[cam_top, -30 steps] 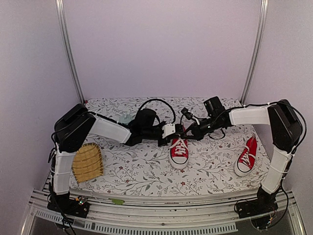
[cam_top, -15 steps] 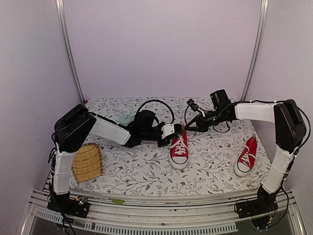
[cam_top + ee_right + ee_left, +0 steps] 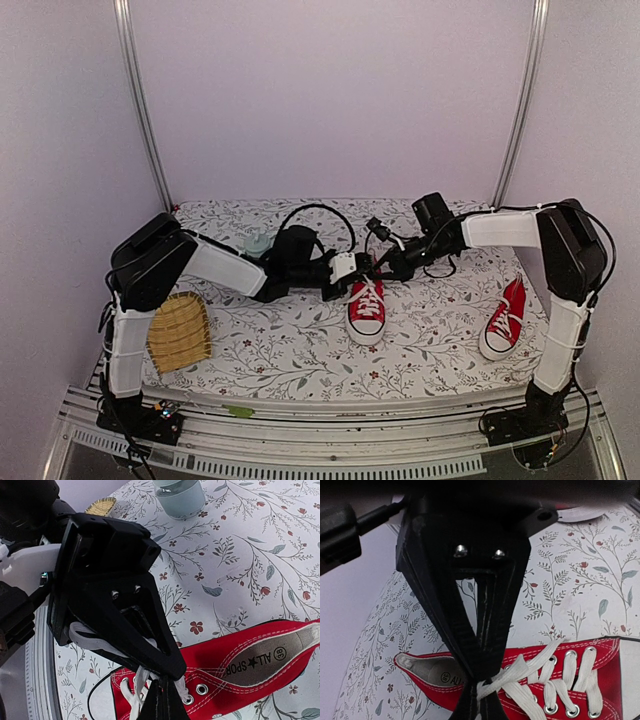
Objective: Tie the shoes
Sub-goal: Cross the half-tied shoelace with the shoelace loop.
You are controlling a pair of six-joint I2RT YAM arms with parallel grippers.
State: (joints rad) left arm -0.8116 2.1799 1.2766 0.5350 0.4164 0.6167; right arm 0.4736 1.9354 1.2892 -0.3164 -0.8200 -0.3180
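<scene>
One red sneaker point(image 3: 367, 310) lies mid-table, white toe cap toward me; it also shows in the left wrist view point(image 3: 580, 680) and the right wrist view point(image 3: 240, 665). The second red sneaker point(image 3: 503, 318) lies apart at the right. My left gripper point(image 3: 357, 268) and right gripper point(image 3: 377, 268) meet tip to tip over the middle shoe's tongue. In the left wrist view my left gripper point(image 3: 484, 672) is shut on the white lace point(image 3: 535, 667). In the right wrist view my right gripper point(image 3: 172, 672) is shut on the lace point(image 3: 142, 672), with a strand draped over one finger point(image 3: 95, 640) of my left gripper.
A pale teal jar point(image 3: 258, 242) stands behind the left arm and shows in the right wrist view point(image 3: 177, 497). A woven bamboo mat point(image 3: 180, 330) lies at the left edge. Black cables point(image 3: 320, 210) loop above the wrists. The floral cloth point(image 3: 300, 350) covers the table.
The right gripper drew back toward the right rear half a second ago and has come back to the shoe's tongue beside the left gripper. The left arm and both shoes have stayed put.
</scene>
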